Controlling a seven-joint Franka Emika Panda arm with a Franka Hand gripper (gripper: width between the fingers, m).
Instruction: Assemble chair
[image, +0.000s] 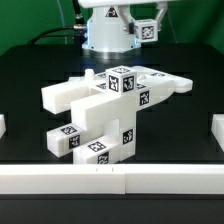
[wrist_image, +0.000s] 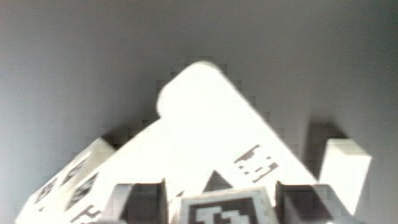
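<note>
Chair (image: 105, 115), glossy white blocks joined, tagged

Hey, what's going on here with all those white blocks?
A robot arm is putting together a chair from chunky white plastic blocks with square tags. Several blocks already sit joined in a pile at the middle of the black table. In the exterior view the arm stands behind the pile; its tool holds a small white tagged block.
</note>
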